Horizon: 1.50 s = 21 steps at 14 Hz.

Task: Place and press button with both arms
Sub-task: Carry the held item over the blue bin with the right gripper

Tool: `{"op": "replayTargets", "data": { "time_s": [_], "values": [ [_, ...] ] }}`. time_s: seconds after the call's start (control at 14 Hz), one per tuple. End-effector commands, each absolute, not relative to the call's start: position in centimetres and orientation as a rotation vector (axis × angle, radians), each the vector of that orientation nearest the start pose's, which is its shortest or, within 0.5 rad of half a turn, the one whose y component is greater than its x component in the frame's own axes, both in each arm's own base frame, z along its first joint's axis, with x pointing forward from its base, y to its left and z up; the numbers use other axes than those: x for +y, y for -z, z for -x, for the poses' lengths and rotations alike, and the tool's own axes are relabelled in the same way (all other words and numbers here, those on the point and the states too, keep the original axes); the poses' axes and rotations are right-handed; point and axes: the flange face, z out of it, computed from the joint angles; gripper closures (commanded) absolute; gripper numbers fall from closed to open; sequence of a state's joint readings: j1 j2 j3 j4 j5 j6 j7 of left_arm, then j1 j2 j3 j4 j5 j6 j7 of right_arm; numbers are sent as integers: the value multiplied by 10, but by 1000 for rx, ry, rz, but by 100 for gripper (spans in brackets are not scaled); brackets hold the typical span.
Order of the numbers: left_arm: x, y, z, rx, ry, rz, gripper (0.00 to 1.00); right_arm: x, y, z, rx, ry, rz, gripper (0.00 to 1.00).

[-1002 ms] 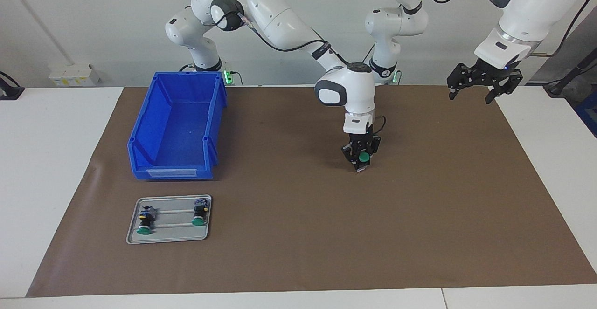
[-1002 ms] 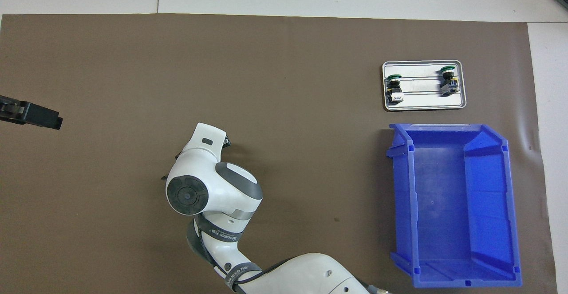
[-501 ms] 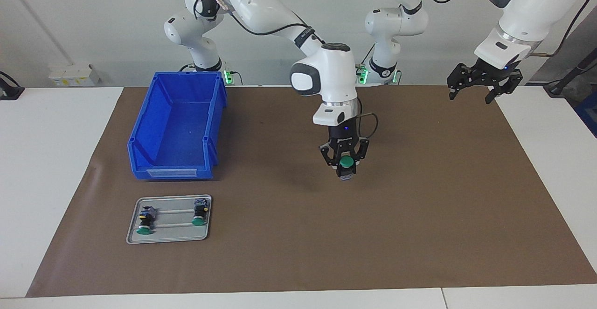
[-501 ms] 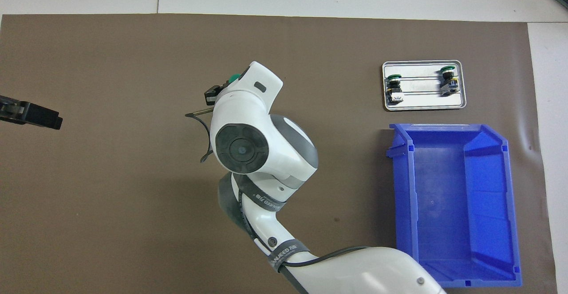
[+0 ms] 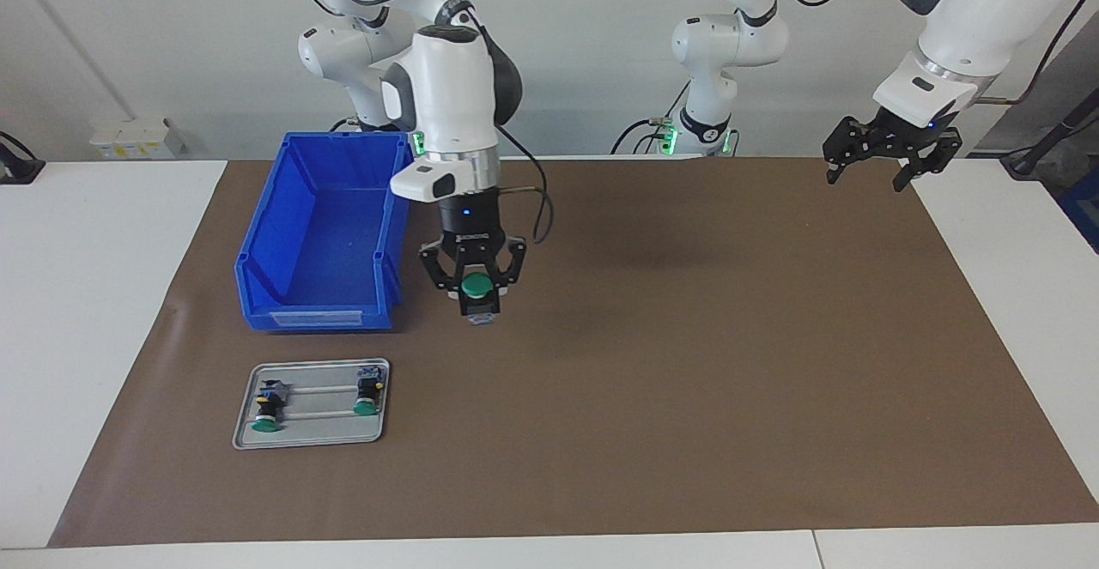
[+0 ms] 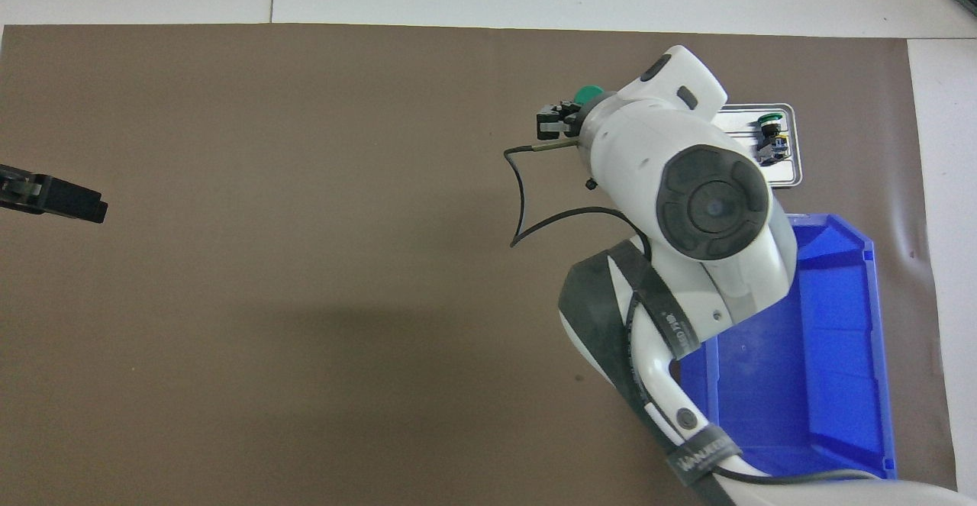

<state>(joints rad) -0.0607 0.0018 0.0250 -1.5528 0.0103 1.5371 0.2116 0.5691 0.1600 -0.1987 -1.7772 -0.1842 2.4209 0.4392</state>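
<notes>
The right gripper (image 5: 473,287) is hanging in the air just beside the blue bin (image 5: 322,234), over the brown mat (image 5: 687,363) at the bin's corner toward the left arm's end of the table (image 5: 103,294), and it is clenching a push-button switch (image 5: 475,288) whose round green cap is facing the camera across the table while its black body is pointing down between the fingers. In the overhead view the same green cap (image 6: 587,95) is peeking out past the right arm's white wrist, which is covering part of the metal tray (image 6: 790,178). That tray (image 5: 311,403) is lying on the mat farther from the robots than the blue bin and is carrying two more green-capped switches (image 5: 267,406) on their sides. The left gripper (image 5: 889,157) is waiting, released with its fingers spread, raised well apart from the blue bin over the mat's edge at the left arm's end.
</notes>
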Motion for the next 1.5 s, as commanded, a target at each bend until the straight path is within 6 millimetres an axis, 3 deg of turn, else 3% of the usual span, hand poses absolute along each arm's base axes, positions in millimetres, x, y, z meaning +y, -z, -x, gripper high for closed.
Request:
{"op": "replayTargets", "data": {
  "time_s": [0.0,0.21,0.57,0.79,0.93,1.29,1.43],
  "values": [
    [-16,-630,-543,392,-14,3103,0,168,-516,-567,-152,628,3065,100],
    [-16,-630,-543,390,-14,3103,0,99,-495,-553,-209,524,3115,100],
    [-16,-630,-543,390,-14,3103,0,24,-450,-516,-226,567,3121,100],
    [-16,-630,-543,392,-14,3103,0,4,-430,-499,-214,601,3115,100],
    [-16,-629,-543,390,-16,3103,0,4,-416,-489,-178,610,3088,100],
    [-16,-630,-543,392,-16,3103,0,-3,-393,-480,-130,589,3079,100],
    [-16,-630,-543,390,-14,3103,0,-15,-382,-479,-131,557,3088,100]
  ]
}}
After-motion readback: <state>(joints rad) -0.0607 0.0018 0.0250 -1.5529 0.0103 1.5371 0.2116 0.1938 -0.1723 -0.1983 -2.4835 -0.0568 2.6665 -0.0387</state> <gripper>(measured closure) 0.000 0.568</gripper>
